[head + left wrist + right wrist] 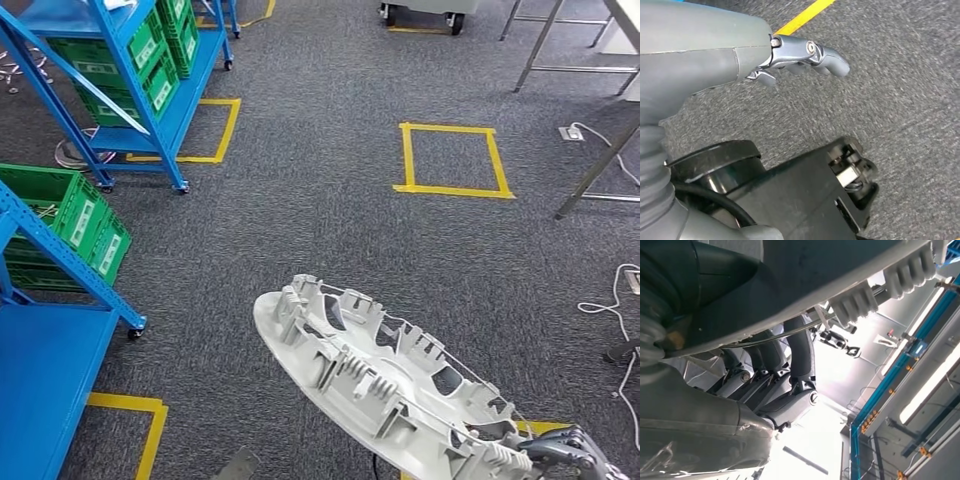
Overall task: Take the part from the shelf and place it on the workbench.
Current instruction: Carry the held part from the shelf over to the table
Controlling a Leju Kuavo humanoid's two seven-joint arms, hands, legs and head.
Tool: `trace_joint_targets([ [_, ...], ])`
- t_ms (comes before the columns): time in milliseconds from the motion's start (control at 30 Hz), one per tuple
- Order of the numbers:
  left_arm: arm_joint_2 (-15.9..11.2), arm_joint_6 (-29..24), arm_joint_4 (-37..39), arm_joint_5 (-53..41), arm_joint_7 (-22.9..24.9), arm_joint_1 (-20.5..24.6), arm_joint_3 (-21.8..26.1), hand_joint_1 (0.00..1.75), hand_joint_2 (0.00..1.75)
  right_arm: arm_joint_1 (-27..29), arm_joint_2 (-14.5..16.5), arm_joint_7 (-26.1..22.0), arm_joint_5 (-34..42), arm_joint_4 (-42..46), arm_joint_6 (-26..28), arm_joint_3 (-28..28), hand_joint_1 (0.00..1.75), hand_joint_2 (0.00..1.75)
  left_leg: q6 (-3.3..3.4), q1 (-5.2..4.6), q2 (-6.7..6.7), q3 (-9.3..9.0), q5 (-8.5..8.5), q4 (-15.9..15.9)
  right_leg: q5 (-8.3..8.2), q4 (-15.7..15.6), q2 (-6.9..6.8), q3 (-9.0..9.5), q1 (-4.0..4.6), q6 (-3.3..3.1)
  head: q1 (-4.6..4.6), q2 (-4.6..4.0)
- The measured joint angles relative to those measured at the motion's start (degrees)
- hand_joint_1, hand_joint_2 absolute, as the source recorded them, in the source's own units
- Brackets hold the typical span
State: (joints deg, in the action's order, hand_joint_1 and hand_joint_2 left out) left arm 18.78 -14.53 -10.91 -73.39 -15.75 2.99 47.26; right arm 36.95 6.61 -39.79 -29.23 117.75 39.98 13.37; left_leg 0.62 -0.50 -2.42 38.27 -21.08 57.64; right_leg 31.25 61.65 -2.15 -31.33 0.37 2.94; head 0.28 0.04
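Observation:
A long pale grey moulded plastic part point(377, 375), ribbed on its upper face, juts out over the carpet at the lower middle of the head view. My right hand point(570, 450) grips its near end at the bottom right corner. In the right wrist view the hand's dark fingers point(772, 385) curl up against the underside of the part point(836, 270). My left hand point(806, 55) hangs over the grey carpet with its fingers loosely extended and nothing in them.
Blue wheeled shelves point(151, 110) holding green crates point(83, 220) stand at the left. Yellow tape squares point(451, 160) mark the carpet. Metal table legs point(596, 170) and loose cables point(615, 300) lie at the right. A cart point(423, 12) stands at the far top.

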Motion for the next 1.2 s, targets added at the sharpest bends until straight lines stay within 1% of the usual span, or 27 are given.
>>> trace_joint_targets([
  [67,0.0,0.1,0.0,0.0,0.1,0.0,0.0,0.0,1.75,0.1,0.0,0.0,0.0,0.2,0.0,-0.2,1.75,1.75,-0.38,-0.19,-0.48,-0.2,0.1,0.1,-1.94,-2.9,-0.96,0.69,0.06,-0.11,-0.02,0.0],
  [167,0.0,0.1,0.0,-0.1,0.2,0.0,0.0,0.0,1.75,0.2,0.0,-0.1,0.0,0.5,0.0,-0.4,1.75,1.75,-1.25,-0.01,-0.96,-0.35,-0.1,0.2,-2.87,-2.8,0.69,0.26,0.09,-1.29,-0.04,0.0],
  [200,0.0,0.1,0.0,-0.1,0.2,0.0,0.0,0.0,1.75,0.3,0.1,-0.1,0.0,0.6,0.0,-0.5,1.75,1.75,-1.58,0.08,-0.46,-0.11,-1.3,1.1,-3.31,-2.9,1.22,0.15,0.01,-1.79,-0.08,0.0],
  [267,-0.1,0.1,0.0,-0.1,0.3,-0.1,0.0,0.0,1.75,0.3,0.2,-0.1,0.0,0.8,0.0,-0.5,1.75,1.75,-2.08,0.2,1.12,1.47,-5.85,6.4,-4.18,-3.0,2.3,-0.34,-0.1,-2.52,-0.18,0.0],
  [333,-0.1,0.1,0.0,-0.1,0.3,0.0,0.0,0.0,1.75,0.3,0.3,-0.1,0.1,0.9,0.0,-0.5,1.75,1.75,-2.11,0.19,1.8,3.46,-10.29,13.7,-5.03,-3.0,3.51,-1.34,-0.05,-2.77,-0.22,0.0],
  [367,-0.1,0.1,0.0,-0.1,0.3,0.0,0.0,0.0,1.75,0.3,0.3,-0.1,0.1,0.9,0.0,-0.5,1.75,1.75,-1.96,0.16,1.95,3.55,-11.23,15.5,-5.48,-2.9,4.2,-1.9,0.0,-2.79,-0.23,0.0],
  [400,-0.1,0.1,0.0,-0.1,0.3,0.0,0.0,0.0,1.75,0.4,0.3,-0.1,0.0,0.9,0.0,-0.5,1.75,1.75,-1.68,0.11,2.12,2.61,-11.13,15.3,-5.95,-2.9,4.92,-2.47,0.04,-2.74,-0.23,0.0],
  [433,-0.1,0.1,0.0,-0.1,0.4,0.0,0.0,0.0,1.75,0.4,0.3,-0.1,0.0,0.9,0.0,-0.5,1.75,1.75,-1.29,0.02,2.42,0.58,-10.21,12.9,-6.42,-2.9,5.67,-3.03,0.05,-2.66,-0.23,0.0],
  [500,-0.2,0.1,0.0,-0.1,0.4,0.0,-0.1,0.0,1.75,0.4,0.3,-0.1,0.0,1.0,0.0,-0.5,1.75,1.75,-0.13,-0.27,4.64,-5.19,-8.03,4.8,-7.35,-2.9,7.13,-4.0,-0.04,-2.32,-0.22,0.0],
  [533,-0.2,0.1,0.0,-0.1,0.4,0.0,-0.1,0.0,1.75,0.4,0.3,-0.1,0.0,1.0,0.0,-0.5,1.75,1.75,0.31,-0.43,5.67,-7.38,-7.32,1.5,-7.81,-2.9,7.7,-4.41,-0.17,-2.02,-0.24,0.0],
  [567,-0.2,0.1,0.0,-0.1,0.4,0.1,-0.1,0.0,1.75,0.5,0.3,-0.1,0.0,1.1,0.0,-0.5,1.75,1.75,0.67,-0.61,6.52,-8.67,-6.95,-0.6,-8.26,-3.0,8.2,-4.74,-0.39,-1.65,-0.24,0.0],
  [600,-0.2,0.1,0.0,-0.1,0.5,0.1,-0.1,0.0,1.75,0.5,0.4,-0.1,0.0,1.1,0.0,-0.5,1.75,1.75,0.92,-0.8,6.71,-9.03,-6.72,-1.4,-8.73,-3.1,8.62,-5.0,-0.63,-1.23,-0.28,0.0],
  [667,-0.1,0.1,0.0,-0.1,0.5,0.3,-0.1,0.0,1.75,0.8,0.4,-0.1,0.0,1.2,0.0,-0.5,1.75,1.75,1.19,-1.01,5.48,-8.96,-5.39,-2.5,-9.46,-3.6,8.97,-5.43,-0.97,-0.56,-0.28,0.0],
  [700,0.0,0.1,0.0,-0.1,0.6,0.3,-0.1,0.0,1.75,0.9,0.5,-0.1,0.0,1.2,0.0,-0.5,1.75,1.75,1.39,-0.96,4.78,-8.99,-4.58,-3.4,-8.86,-3.3,8.09,-5.86,-0.91,-0.36,-0.27,0.0],
  [733,0.0,0.1,0.0,-0.1,0.6,0.3,-0.1,0.0,1.75,0.9,0.5,-0.1,0.0,1.2,0.0,-0.5,1.75,1.75,1.5,-0.84,3.91,-8.96,-3.78,-4.3,-7.27,-1.9,6.75,-6.57,-0.83,-0.14,-0.25,0.0],
  [800,0.0,0.2,0.0,-0.1,0.6,0.2,-0.1,0.0,1.75,0.9,0.5,-0.1,0.1,1.3,0.0,-0.5,1.75,1.75,1.47,-0.59,2.14,-8.6,-2.87,-5.2,-2.36,4.1,3.84,-8.49,-0.94,0.46,-0.2,0.0],
  [833,0.0,0.2,0.0,-0.1,0.6,0.2,0.0,0.0,1.75,0.8,0.5,-0.1,0.1,1.3,0.0,-0.5,1.75,1.75,1.26,-0.45,1.16,-8.34,-2.63,-5.2,-0.5,7.5,3.18,-9.24,-1.23,0.92,-0.21,0.0],
  [867,0.0,0.3,0.0,-0.1,0.6,0.2,0.0,0.0,1.75,0.8,0.5,-0.1,0.1,1.3,0.0,-0.6,1.75,1.75,0.97,-0.23,0.19,-8.08,-2.46,-5.1,0.2,9.9,2.83,-9.42,-1.61,1.48,-0.21,0.0],
  [900,0.0,0.3,0.0,-0.1,0.6,0.2,-0.1,0.0,1.75,0.8,0.5,-0.1,0.1,1.3,0.0,-0.6,1.75,1.75,0.59,0.11,-0.73,-7.78,-2.28,-5.0,-0.24,10.4,2.55,-8.76,-2.1,2.2,-0.21,0.0],
  [933,0.0,0.3,0.0,-0.1,0.6,0.2,-0.1,0.0,1.75,0.9,0.5,-0.1,0.1,1.3,0.0,-0.6,1.75,1.75,0.09,0.6,-1.58,-7.38,-2.17,-4.7,-1.57,8.8,2.13,-7.09,-2.72,3.12,-0.23,0.0],
  [967,0.0,0.3,0.0,-0.1,0.6,0.2,-0.1,0.0,1.75,0.9,0.5,-0.1,0.2,1.3,0.0,-0.6,1.75,1.75,-0.59,1.2,-2.32,-6.86,-2.18,-4.1,-2.99,5.4,1.35,-4.62,-3.49,4.32,-0.21,0.0],
  [1000,-0.2,0.2,0.0,-0.1,0.6,0.2,-0.1,0.0,1.75,0.8,0.5,-0.1,0.2,1.3,0.0,-0.6,1.75,1.75,-1.36,1.56,-2.89,-6.12,-2.34,-3.2,-3.67,2.0,0.43,-2.17,-3.83,5.58,-0.08,0.0],
  [1033,-0.3,0.2,0.0,-0.1,0.6,0.2,-0.1,0.0,1.75,0.7,0.5,-0.1,0.3,1.3,0.0,-0.6,1.75,1.75,-2.1,1.84,-3.27,-5.51,-2.6,-2.1,-3.96,-0.3,-0.1,-0.7,-4.08,6.02,0.03,0.0],
  [1067,-0.4,0.2,0.0,-0.1,0.6,0.2,-0.1,0.0,1.75,0.6,0.5,-0.1,0.3,1.3,0.0,-0.7,1.75,1.75,-2.74,1.93,-3.49,-4.99,-2.85,-1.0,-3.61,-1.3,-0.31,-0.13,-4.15,5.9,0.12,0.0],
  [1100,-0.4,0.1,0.0,-0.1,0.7,0.2,-0.1,0.0,1.75,0.5,0.5,-0.1,0.4,1.3,0.0,-0.7,1.75,1.75,-3.23,1.88,-3.59,-4.6,-2.96,-0.4,-3.2,-0.8,0.05,-0.55,-4.05,5.27,0.1,0.0],
  [1133,-0.3,0.1,0.0,-0.1,0.7,0.2,-0.1,0.0,1.75,0.5,0.5,-0.1,0.4,1.3,0.0,-0.7,1.75,1.75,-3.63,1.95,-3.63,-4.53,-2.97,0.0,-3.2,0.1,0.72,-1.47,-4.26,4.34,-0.06,0.0],
  [1200,-0.2,0.1,0.0,-0.1,0.6,0.3,-0.1,0.0,1.75,0.5,0.5,-0.1,0.5,1.3,0.0,-0.6,1.75,1.75,-4.13,2.13,-2.53,-4.15,-4.08,0.9,-3.09,1.1,1.88,-2.9,-4.27,3.11,-0.62,0.0],
])
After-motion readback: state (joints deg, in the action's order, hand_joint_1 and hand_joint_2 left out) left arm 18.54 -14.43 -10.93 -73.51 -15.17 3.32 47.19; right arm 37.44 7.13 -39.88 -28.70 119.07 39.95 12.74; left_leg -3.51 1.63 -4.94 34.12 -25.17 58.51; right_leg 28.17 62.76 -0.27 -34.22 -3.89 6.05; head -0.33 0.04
